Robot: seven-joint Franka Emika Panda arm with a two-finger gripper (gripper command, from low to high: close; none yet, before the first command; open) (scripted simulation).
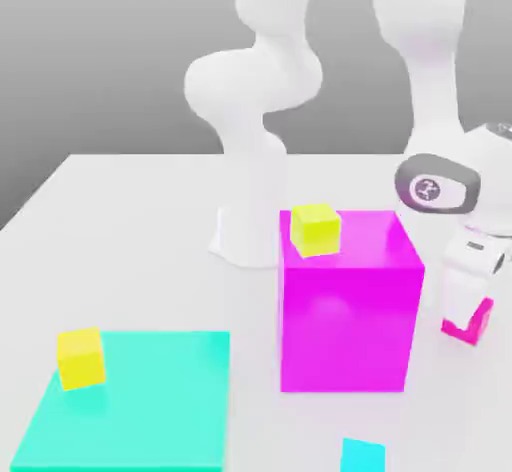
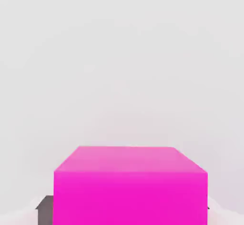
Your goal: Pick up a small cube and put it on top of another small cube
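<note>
Landmark for all positions: the large magenta block (image 1: 350, 305) near the middle of the desk (image 1: 130, 220).

**Layout, from the exterior view's left to its right**
- A flat teal pad (image 1: 150, 400) lies well to the left of the block, with 1 yellow cube (image 1: 80, 358) on its rear left corner.
- A 2nd yellow cube (image 1: 316, 229) sits on top of the block, at its rear left corner.
- A cyan cube (image 1: 362, 455) lies in front of the block and is cut off by the frame edge.
- The small cube (image 1: 470, 322) is tilted at the gripper, just to the right of the block, apart from it.

**Gripper state**
- The gripper (image 1: 468, 310) is at the small cube.
- In the hand view the small cube (image 2: 131, 186) sits close under the camera, with a dark finger edge (image 2: 45, 209) beside it.
- It cannot be told whether the fingers are pressed on the cube or standing off it.

**Risks**
1. If the fingers are off-centre, the cube could twist in the grip.
2. The block stands close by, so a lift that swings toward it could strike its side.
3. The yellow cube on the block sits near an edge, and a hard placement could tip it or slide the stack off.

**Hidden or unclear**
- The hand covers most of the small cube in the exterior view.
- The exact contact between the fingers and the cube cannot be made out.
</note>
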